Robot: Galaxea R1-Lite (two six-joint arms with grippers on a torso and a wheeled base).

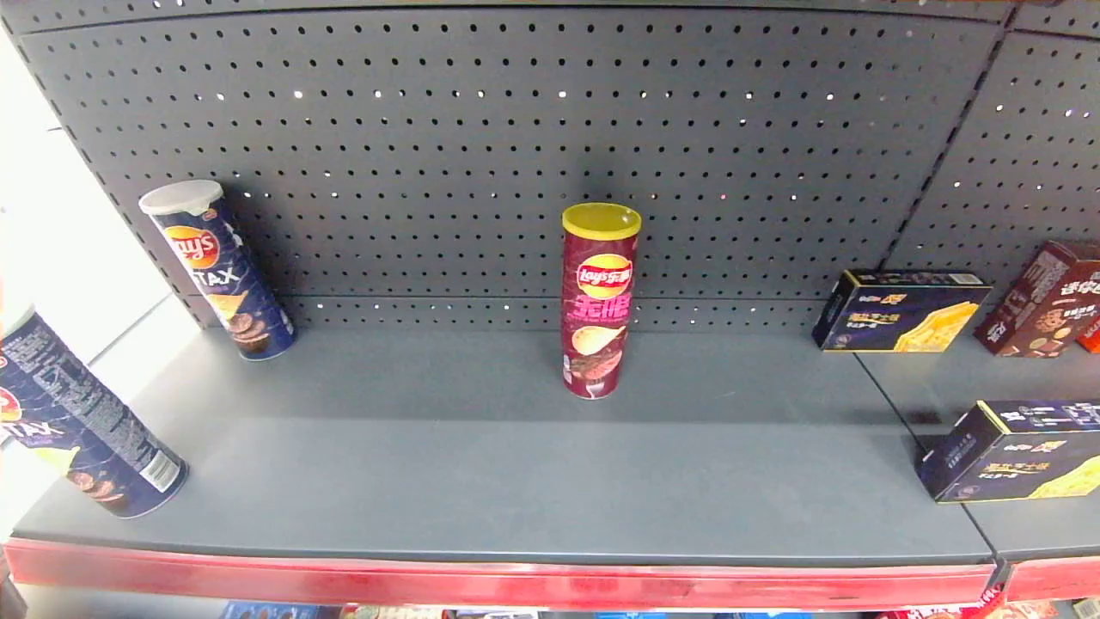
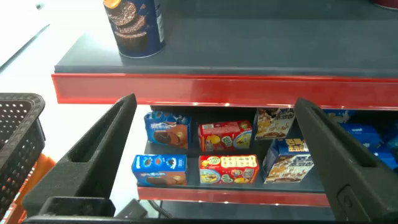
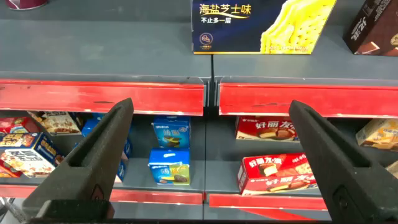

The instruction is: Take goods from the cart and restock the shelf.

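1. Shelf [image 1: 516, 481], head view: maroon can [image 1: 599, 301] upright mid-deck, near the back panel. Rear blue can [image 1: 219, 271] and front blue can [image 1: 82, 421] stand on the L arm's side, snack boxes [image 1: 902, 311] on the R arm's side. Bare deck both sides of the maroon can = likely restock slots.
2. L wrist view: L gripper [image 2: 216, 106] spread wide, nothing btwn its fingers. Front blue can sits ahead of it, past the red lip [image 2: 224, 87]. Black mesh basket [image 2: 18, 137] is just beside one finger, outboard. Prob. the cart; its goods are hidden.
3. R wrist view: R gripper [image 3: 211, 104] also wide, empty. Yellow-print box [image 3: 261, 25] is straight ahead of the fingers, beyond the red lip.
4. Step in hand, as I judge it: fetch from the basket, L gripper being nearest. Go in wide, straddle the item, close at mid-body. Carry it upright, clear the red lip w/ margin, and set it down apart from the maroon can, label outward.
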